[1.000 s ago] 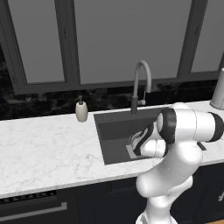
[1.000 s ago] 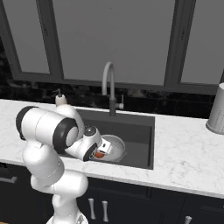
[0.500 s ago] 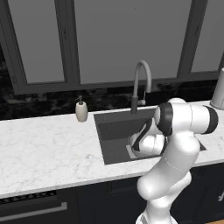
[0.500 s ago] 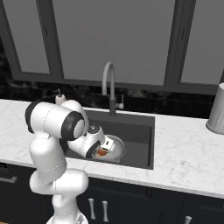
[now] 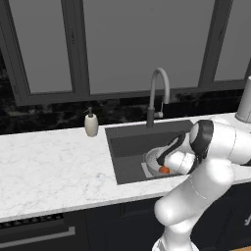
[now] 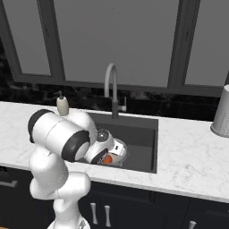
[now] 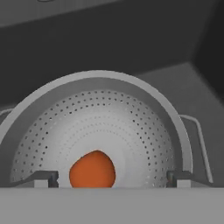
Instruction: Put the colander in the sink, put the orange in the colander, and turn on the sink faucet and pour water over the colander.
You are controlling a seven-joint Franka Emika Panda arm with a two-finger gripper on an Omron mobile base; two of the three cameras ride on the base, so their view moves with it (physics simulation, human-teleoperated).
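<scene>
Colander: the colander [image 7: 100, 127] is seen in the sink [image 5: 130, 147], toward its near side; its perforated wall and rolled rim are shown in the hand view, with a side handle at the right.
Orange: the orange [image 7: 92, 169] is seen low inside the colander; it is glimpsed beside the hand in the left base view [image 5: 164, 170] and the right base view [image 6: 108, 159].
Gripper: the gripper [image 7: 113, 178] is held over the colander with its fingertips [image 7: 46, 178] spread wide, the orange between them; contact with the fruit cannot be told, though it looks released.
Sink faucet: the sink faucet [image 5: 158, 93] is seen behind the basin, upright.
Soap pump: the soap pump [image 5: 91, 123] is seen on the counter [image 5: 49, 166], left of the sink.
</scene>
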